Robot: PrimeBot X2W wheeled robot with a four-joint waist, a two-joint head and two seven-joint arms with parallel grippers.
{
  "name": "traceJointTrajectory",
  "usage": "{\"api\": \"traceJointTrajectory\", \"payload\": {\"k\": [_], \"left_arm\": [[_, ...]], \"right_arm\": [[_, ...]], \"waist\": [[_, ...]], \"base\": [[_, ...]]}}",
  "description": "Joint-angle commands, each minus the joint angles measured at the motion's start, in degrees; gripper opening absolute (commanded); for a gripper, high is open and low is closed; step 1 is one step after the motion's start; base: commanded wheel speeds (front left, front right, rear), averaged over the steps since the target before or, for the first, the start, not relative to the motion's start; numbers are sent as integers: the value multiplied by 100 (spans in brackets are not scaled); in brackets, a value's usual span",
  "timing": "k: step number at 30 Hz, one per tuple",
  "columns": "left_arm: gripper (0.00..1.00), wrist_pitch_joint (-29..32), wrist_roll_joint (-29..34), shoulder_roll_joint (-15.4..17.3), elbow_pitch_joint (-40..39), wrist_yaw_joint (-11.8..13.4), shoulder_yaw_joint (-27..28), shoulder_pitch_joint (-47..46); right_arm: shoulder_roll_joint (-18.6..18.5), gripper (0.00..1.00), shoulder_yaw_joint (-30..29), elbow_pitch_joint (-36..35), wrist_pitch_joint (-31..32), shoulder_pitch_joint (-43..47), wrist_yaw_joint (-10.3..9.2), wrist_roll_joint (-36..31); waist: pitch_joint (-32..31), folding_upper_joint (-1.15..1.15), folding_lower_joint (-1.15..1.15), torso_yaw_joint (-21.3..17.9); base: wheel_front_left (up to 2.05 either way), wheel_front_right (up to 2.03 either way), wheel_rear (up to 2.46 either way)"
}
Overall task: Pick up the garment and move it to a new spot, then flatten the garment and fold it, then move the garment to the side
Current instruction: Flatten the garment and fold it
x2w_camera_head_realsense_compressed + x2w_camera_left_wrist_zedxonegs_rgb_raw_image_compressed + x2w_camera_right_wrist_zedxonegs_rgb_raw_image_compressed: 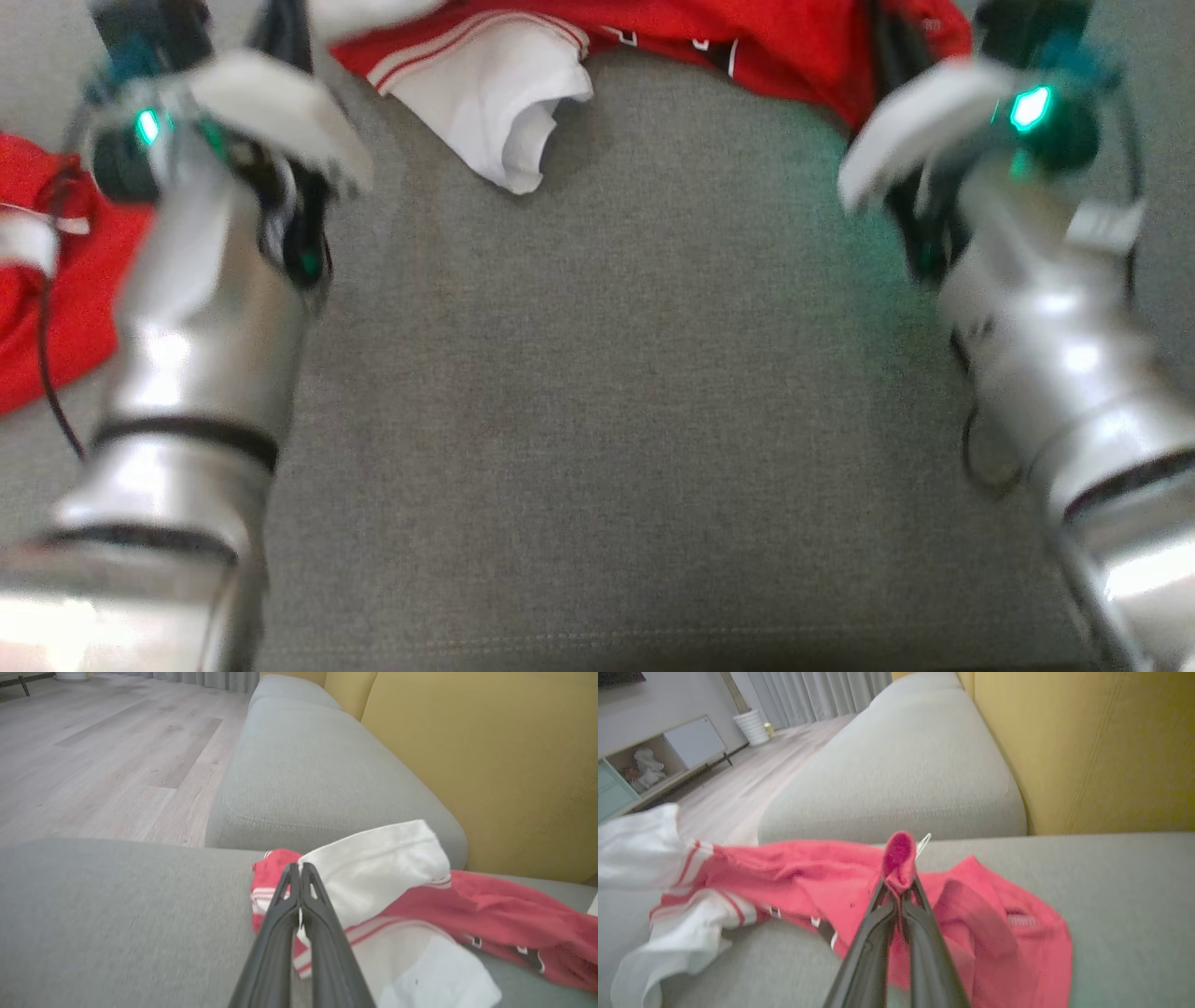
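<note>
The garment [766, 37] is a red shirt with white sleeves [495, 103], lying crumpled along the far edge of the grey seat cushion in the head view. My left gripper [300, 868] is shut on the edge of a white sleeve [383, 868]. A raised red fold of the garment [794, 872] is pinched in my right gripper [899, 889], which is shut on it. Both silver forearms, the left [196, 308] and the right [1046, 308], reach up toward the garment's two ends, and the fingertips are cut off by the top edge.
The grey sofa cushion [597, 392] spreads wide in front of me. More red cloth [75, 299] lies at the far left. A yellow backrest [490, 756] stands behind, a second grey cushion [317, 774] adjoins, and wooden floor [93, 756] lies beyond the seat edge.
</note>
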Motion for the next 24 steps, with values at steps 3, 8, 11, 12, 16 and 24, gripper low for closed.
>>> {"api": "traceJointTrajectory", "payload": {"k": [3, 8, 11, 12, 16, 24], "left_arm": [[0, -29, 80, 147, -696, 41, 276, 857], [0, -29, 212, 107, -1824, 93, 515, 2295], [0, -29, 327, 125, -2561, 114, 636, 3127], [0, -29, 349, 135, -2820, 133, 687, 3392], [0, -29, 433, 197, -3816, 223, 798, 4429], [0, 822, 590, 300, -6370, 746, 760, 6372]], "right_arm": [[-42, 0, 70, -324, -74, 860, 42, -73], [-170, 0, -268, -1004, -77, 2034, 42, -109], [-212, 0, -429, -1453, -77, 2694, 42, -208], [-219, 0, -463, -1613, -78, 2914, 42, -256], [-326, 0, -736, -2276, -78, 3730, 42, -400], [-468, 0, -1499, -4073, 678, 5473, 42, -747]], "waist": [[-303, 0, 0, 78], [-671, 0, 0, 65], [-847, 0, 0, 48], [-902, 0, 0, 31], [-1147, 0, 0, 0], [-1584, 0, 0, 28]], "base": [[0, 0, 0], [0, 0, 0], [0, 0, 0], [0, 0, 0], [0, 0, 0], [0, 0, 0]]}}
